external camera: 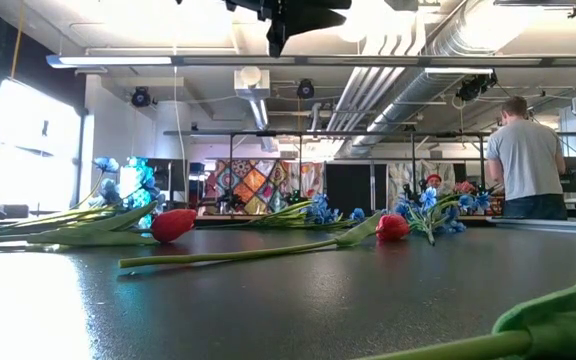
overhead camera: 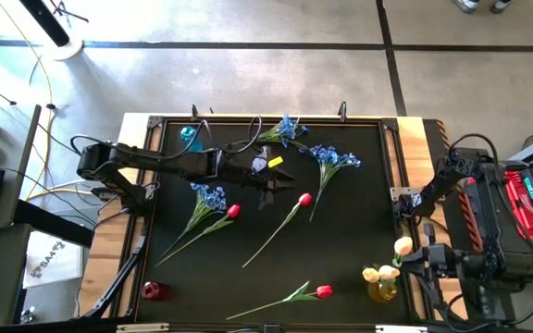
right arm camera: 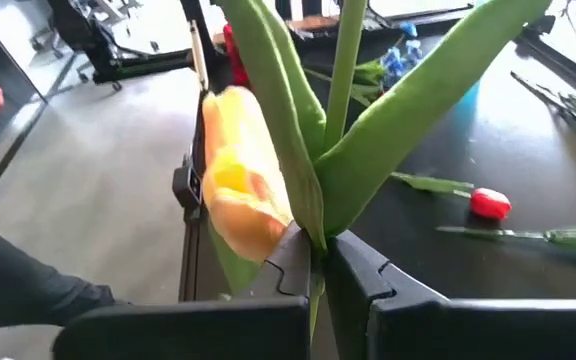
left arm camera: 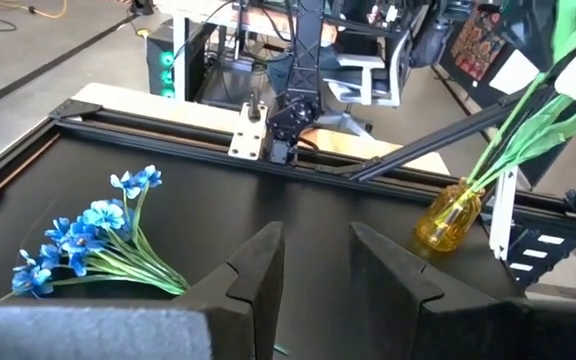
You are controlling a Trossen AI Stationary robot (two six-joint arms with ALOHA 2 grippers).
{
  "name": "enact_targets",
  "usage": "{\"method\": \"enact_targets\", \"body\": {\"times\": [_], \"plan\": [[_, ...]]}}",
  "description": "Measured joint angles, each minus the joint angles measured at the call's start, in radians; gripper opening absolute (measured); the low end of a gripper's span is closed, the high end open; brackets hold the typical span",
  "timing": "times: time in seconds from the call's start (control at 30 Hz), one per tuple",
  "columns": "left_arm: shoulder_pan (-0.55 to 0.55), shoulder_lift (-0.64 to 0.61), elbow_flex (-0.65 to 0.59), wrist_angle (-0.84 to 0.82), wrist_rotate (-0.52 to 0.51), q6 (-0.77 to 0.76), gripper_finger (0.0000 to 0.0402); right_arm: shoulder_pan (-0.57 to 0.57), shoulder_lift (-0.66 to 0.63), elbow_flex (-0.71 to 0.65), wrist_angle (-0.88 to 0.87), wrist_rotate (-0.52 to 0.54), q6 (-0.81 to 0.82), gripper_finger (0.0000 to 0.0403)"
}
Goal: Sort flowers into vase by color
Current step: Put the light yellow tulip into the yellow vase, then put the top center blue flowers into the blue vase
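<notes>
High view, right pincer (overhead camera: 413, 248) clamped on a yellow tulip (overhead camera: 402, 246) at the table's (overhead camera: 340, 240) right edge by the yellow vase (overhead camera: 382, 290), left pincer (overhead camera: 280, 181) apart and empty mid-table, near a red tulip (overhead camera: 304, 199).

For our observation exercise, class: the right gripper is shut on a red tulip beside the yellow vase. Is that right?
Not quite. The right gripper is shut on a pale yellow tulip, not a red one, as the right wrist view shows. It is indeed beside the yellow vase.

Both arms are dark, jointed and blocky; the left arm (overhead camera: 155, 163) carries a yellow tag, and the right arm (overhead camera: 452, 180) trails black cables.
</notes>
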State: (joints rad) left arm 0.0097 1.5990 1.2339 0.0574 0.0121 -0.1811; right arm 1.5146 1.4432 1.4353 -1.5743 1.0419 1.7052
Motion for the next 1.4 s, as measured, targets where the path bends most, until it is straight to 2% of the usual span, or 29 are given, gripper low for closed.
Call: {"method": "enact_targets", "body": {"times": [0.3,0.67,0.93,1.07,1.13,1.2,1.4], "plan": [[-0.005,0.0,0.0,0.0,-0.006,-0.04,0.0103,-0.001,-0.001,0.0,0.001,-0.114,0.0,0.0005],[-0.005,0.0,0.0,0.0,-0.006,-0.043,0.0103,0.0,-0.059,0.005,0.012,-0.24,-0.004,0.0095],[-0.005,0.0,0.0,0.0,-0.006,-0.044,0.0103,0.0,-0.081,0.123,0.007,-0.49,-0.049,0.0116],[-0.005,0.0,0.0,-0.001,-0.036,-0.098,0.0103,0.0,-0.081,0.22,0.005,-0.559,-0.064,0.0117],[-0.003,0.0,0.0,-0.007,-0.074,-0.139,0.0103,0.0,-0.082,0.277,0.005,-0.543,-0.065,0.0117],[0.0,0.0,0.0,-0.022,-0.104,-0.163,0.0103,0.0,-0.082,0.337,0.005,-0.477,-0.069,0.0117],[0.046,0.007,0.0,-0.069,-0.134,-0.176,0.0103,-0.042,-0.093,0.493,0.005,-0.134,-0.161,0.0117]]}}
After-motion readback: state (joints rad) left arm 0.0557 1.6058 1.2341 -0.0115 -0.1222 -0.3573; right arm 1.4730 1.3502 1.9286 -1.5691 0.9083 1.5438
